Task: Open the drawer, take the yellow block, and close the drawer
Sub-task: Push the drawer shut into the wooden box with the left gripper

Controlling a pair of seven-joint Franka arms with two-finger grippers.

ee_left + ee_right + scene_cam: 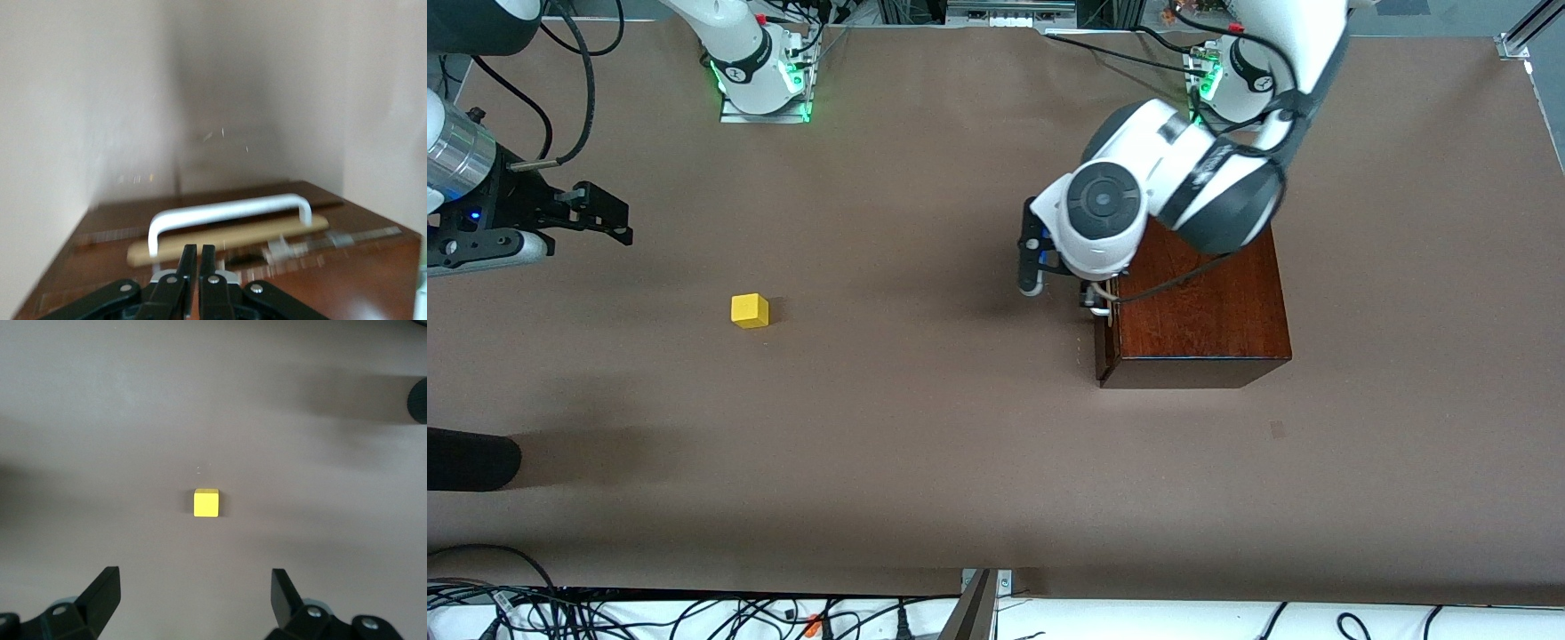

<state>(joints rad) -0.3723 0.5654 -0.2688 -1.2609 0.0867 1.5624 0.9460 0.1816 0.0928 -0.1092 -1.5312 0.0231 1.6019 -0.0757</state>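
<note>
The yellow block (750, 310) lies on the bare table toward the right arm's end, outside the drawer. In the right wrist view it (206, 503) sits ahead of my right gripper (197, 583), which is open and empty. In the front view the right gripper (618, 218) hovers over the table near that end. My left gripper (1099, 307) is at the drawer (1105, 351) front of the mahogany box (1209, 311). In the left wrist view it (199, 250) is shut, with its tips just short of the white handle (227, 210). A pale wood strip (220, 241) shows under the handle.
A dark rounded object (471, 458) lies at the table's edge toward the right arm's end, nearer the front camera than the block. Cables run along the table's near edge (694, 613). The brown table (925, 444) is bare between block and box.
</note>
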